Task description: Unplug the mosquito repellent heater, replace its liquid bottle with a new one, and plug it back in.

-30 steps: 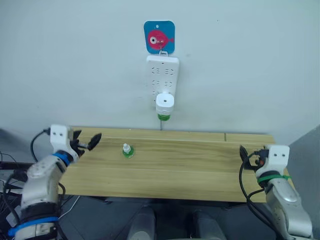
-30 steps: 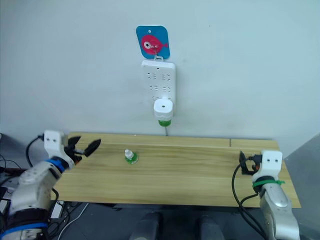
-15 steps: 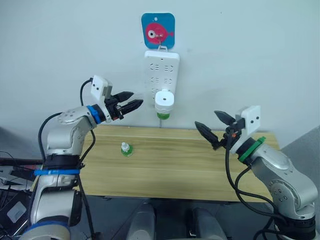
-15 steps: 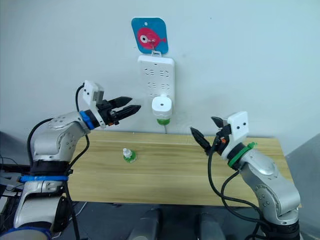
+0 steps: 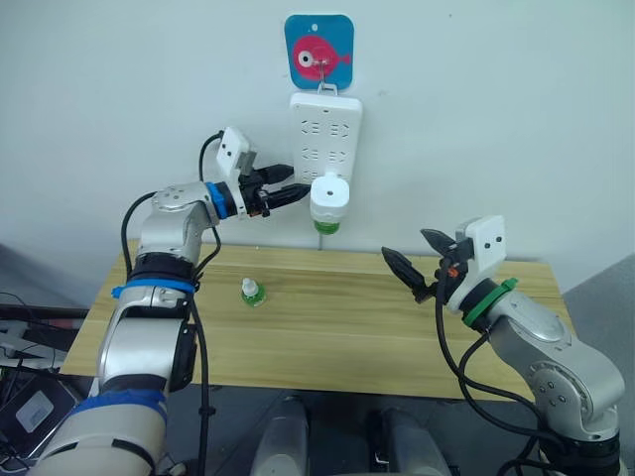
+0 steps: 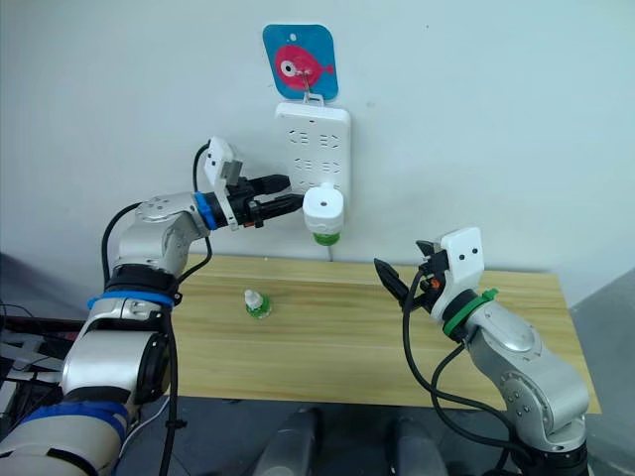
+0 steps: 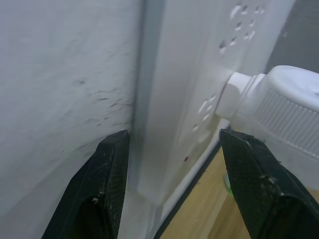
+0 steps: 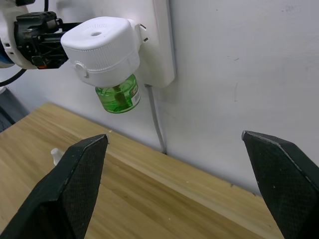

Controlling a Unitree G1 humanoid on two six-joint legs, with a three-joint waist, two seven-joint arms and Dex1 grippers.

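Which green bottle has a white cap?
The bottle on the table: it stands alone with a white pointed cap. The other bottle is screwed into the heater, capless.

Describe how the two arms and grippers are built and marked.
Both arms are silver-grey with black cables and white wrist camera blocks. The left gripper follows a blue wrist band, the right gripper a green one. Each has two black pointed fingers.
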